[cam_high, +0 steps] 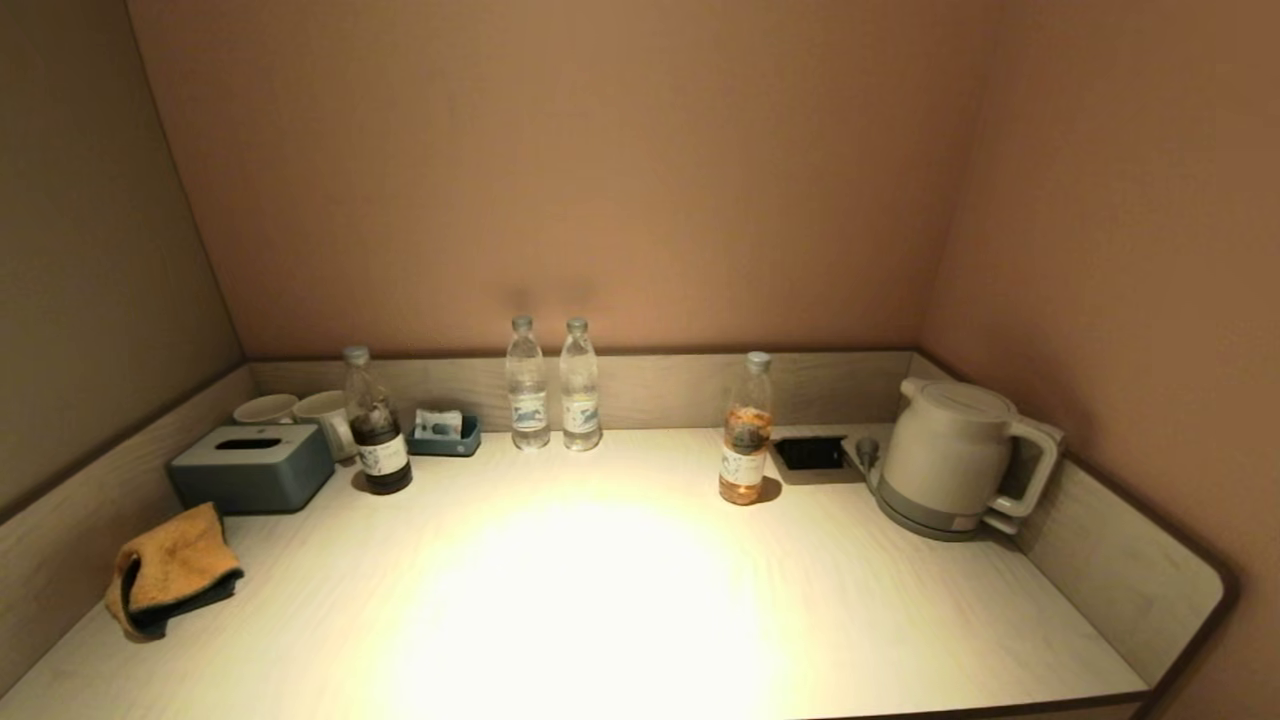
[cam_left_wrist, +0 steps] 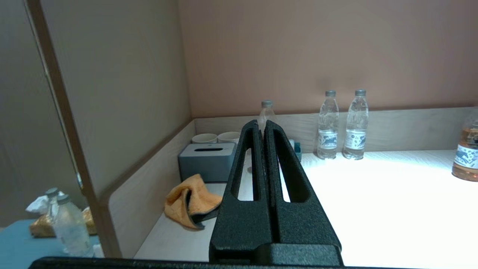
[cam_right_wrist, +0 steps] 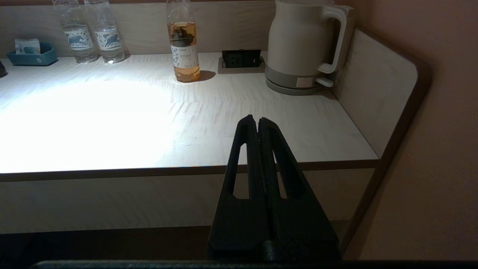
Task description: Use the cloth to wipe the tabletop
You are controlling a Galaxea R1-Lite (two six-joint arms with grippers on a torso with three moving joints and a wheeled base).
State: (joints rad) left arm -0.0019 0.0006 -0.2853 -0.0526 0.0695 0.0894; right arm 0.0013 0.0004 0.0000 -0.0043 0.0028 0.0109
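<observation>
An orange cloth (cam_high: pixel 170 570) with a dark underside lies crumpled at the near left of the pale tabletop (cam_high: pixel 620 600), against the left side panel. It also shows in the left wrist view (cam_left_wrist: pixel 190 201). My left gripper (cam_left_wrist: pixel 263 125) is shut and empty, held in front of the table's near edge, with the cloth ahead and to its left. My right gripper (cam_right_wrist: pixel 257 120) is shut and empty, held off the table's front edge at the right end. Neither arm shows in the head view.
Along the back stand a grey tissue box (cam_high: pixel 250 465), two white cups (cam_high: pixel 300 410), a dark bottle (cam_high: pixel 378 425), a small teal tray (cam_high: pixel 445 435), two water bottles (cam_high: pixel 553 385), a tea bottle (cam_high: pixel 746 432), a socket panel (cam_high: pixel 810 453) and a white kettle (cam_high: pixel 950 455). Raised panels border three sides.
</observation>
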